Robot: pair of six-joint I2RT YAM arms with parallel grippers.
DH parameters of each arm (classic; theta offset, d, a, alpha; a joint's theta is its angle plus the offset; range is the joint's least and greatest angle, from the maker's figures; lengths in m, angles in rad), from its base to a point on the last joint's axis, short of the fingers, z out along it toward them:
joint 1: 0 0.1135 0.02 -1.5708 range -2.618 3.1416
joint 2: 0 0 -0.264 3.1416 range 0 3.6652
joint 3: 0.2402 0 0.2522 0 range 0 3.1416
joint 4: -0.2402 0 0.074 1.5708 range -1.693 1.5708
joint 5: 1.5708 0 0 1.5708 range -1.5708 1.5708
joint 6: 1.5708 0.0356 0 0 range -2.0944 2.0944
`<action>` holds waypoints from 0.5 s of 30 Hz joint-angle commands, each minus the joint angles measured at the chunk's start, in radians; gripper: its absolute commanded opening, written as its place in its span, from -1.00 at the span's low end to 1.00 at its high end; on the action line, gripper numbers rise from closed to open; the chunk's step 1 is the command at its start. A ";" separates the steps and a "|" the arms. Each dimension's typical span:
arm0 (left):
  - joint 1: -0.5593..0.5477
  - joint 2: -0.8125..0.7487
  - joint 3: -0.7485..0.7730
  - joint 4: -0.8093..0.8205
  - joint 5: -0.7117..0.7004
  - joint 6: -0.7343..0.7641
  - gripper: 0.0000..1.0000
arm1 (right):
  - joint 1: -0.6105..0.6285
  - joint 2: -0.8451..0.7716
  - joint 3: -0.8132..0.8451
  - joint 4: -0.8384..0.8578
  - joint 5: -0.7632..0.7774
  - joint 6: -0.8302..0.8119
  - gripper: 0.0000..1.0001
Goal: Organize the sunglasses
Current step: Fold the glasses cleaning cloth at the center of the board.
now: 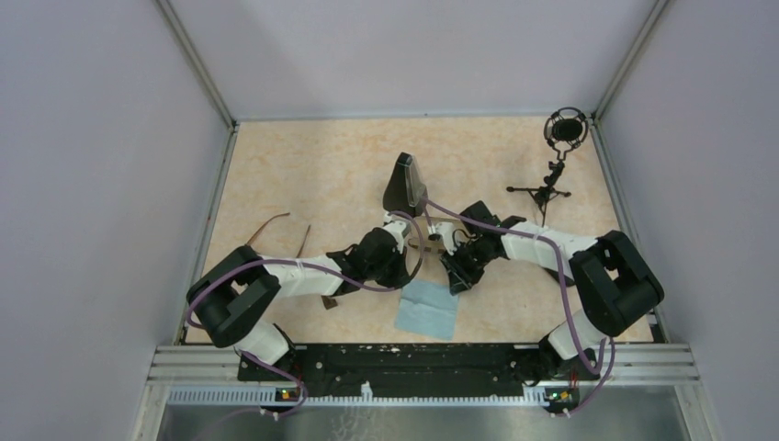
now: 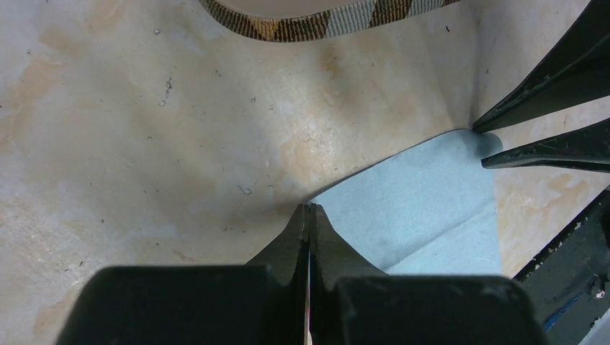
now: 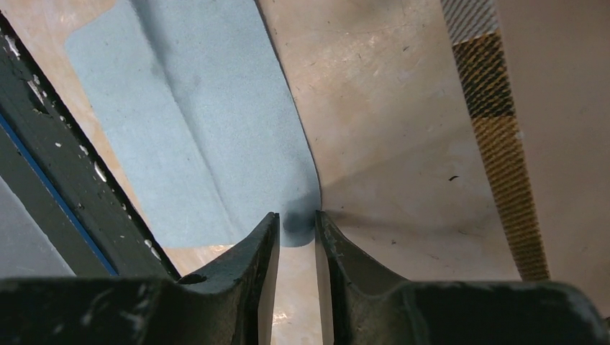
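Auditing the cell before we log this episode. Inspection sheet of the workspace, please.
Surface: beige marbled tabletop, lightly speckled.
Job's things: brown-framed sunglasses lying left of the left arm; no other pair seen.
Clutter: black triangular case mid-table; blue cloth near front; plaid case partly in wrist views.
Hands: left hand shut, tips at a cloth corner; right hand narrowly open at another corner.
Cables: purple cables looped along both arms.
Surroundings: grey walls; microphone on tripod, back right.

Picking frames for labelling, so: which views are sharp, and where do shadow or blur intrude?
Top external: even light, sharp, soft shadows beneath the arms; the brown sunglasses tiny yet distinct. Left wrist: blue cloth crisp, left gripper close and dark. Right wrist: dark shadow on the cloth at the right gripper; plaid case shows its weave.
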 commanded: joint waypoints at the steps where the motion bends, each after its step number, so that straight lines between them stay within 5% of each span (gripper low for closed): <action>1: 0.008 -0.033 -0.015 0.017 -0.001 0.000 -1.00 | 0.015 0.005 0.038 -0.002 -0.011 -0.021 -0.53; 10: 0.009 -0.052 -0.011 0.024 0.001 0.024 -1.00 | 0.015 -0.003 0.075 0.012 0.037 -0.028 -1.00; 15: 0.016 -0.067 -0.008 0.029 -0.052 0.037 -1.00 | 0.014 0.020 0.112 0.016 0.063 -0.065 -1.00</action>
